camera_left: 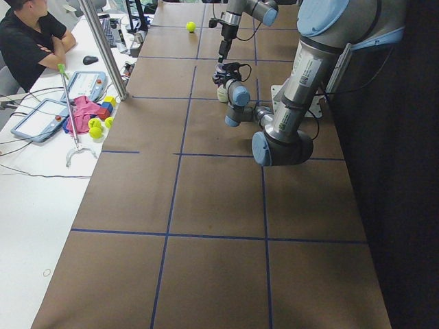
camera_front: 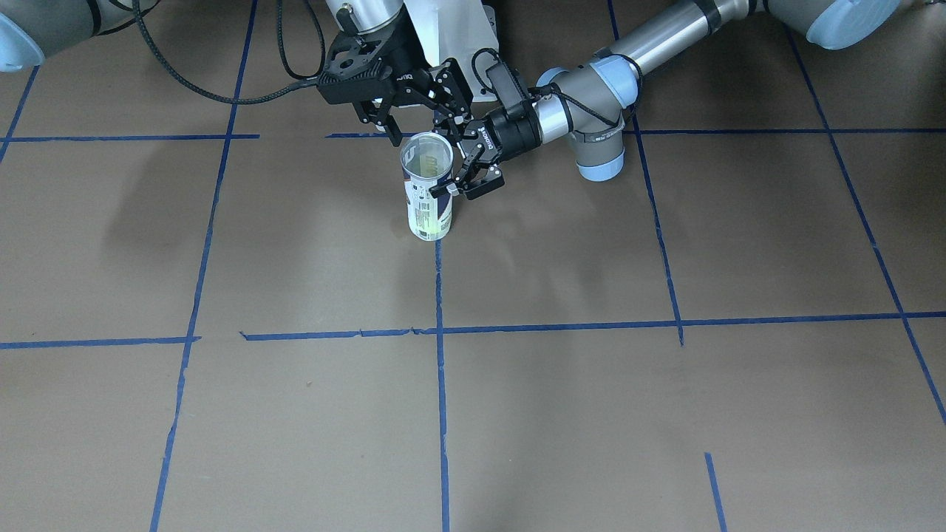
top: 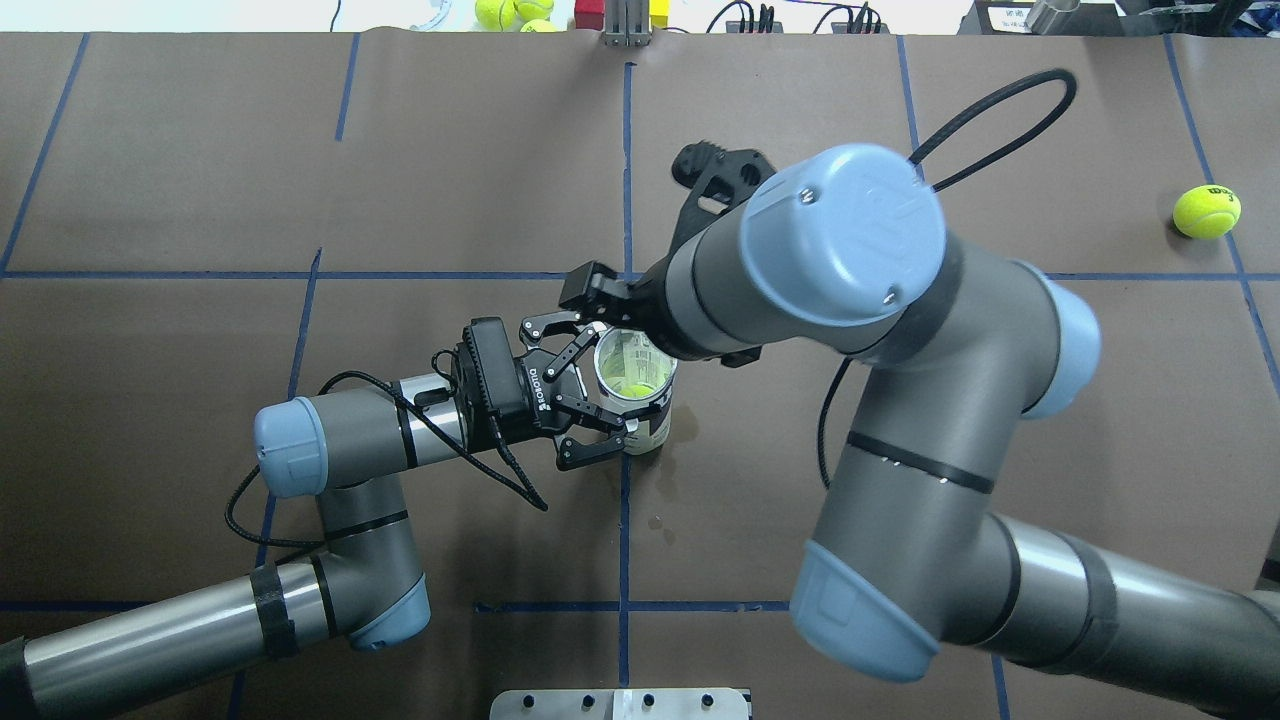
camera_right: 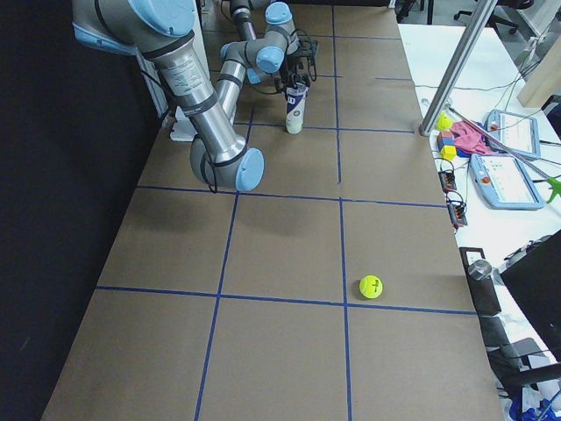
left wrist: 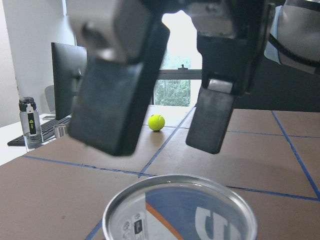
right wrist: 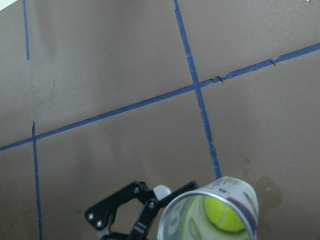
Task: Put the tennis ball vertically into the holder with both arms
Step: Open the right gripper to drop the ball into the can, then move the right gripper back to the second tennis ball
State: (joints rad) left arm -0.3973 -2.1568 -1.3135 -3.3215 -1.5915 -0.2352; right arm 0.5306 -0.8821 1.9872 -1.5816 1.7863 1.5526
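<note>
The holder point(camera_front: 430, 214) stands upright near the robot's base, its open mouth up. Down inside it lies the tennis ball point(top: 633, 388), also seen from above in the right wrist view as the tennis ball point(right wrist: 223, 214). From the side, my left gripper point(camera_front: 447, 166) lies level, shut on the holder's upper part with a finger on each side. Directly above the mouth hangs my right gripper point(camera_front: 414, 122), open and holding nothing. In the left wrist view, the right gripper point(left wrist: 165, 145) hangs spread over the holder's rim point(left wrist: 180, 215).
A second tennis ball point(top: 1207, 211) lies loose on the table, far out on the robot's right. More balls point(top: 500, 12) sit beyond the far edge. A seated person point(camera_left: 31, 41) is at the side desk with tablets and coloured blocks point(camera_left: 103, 110).
</note>
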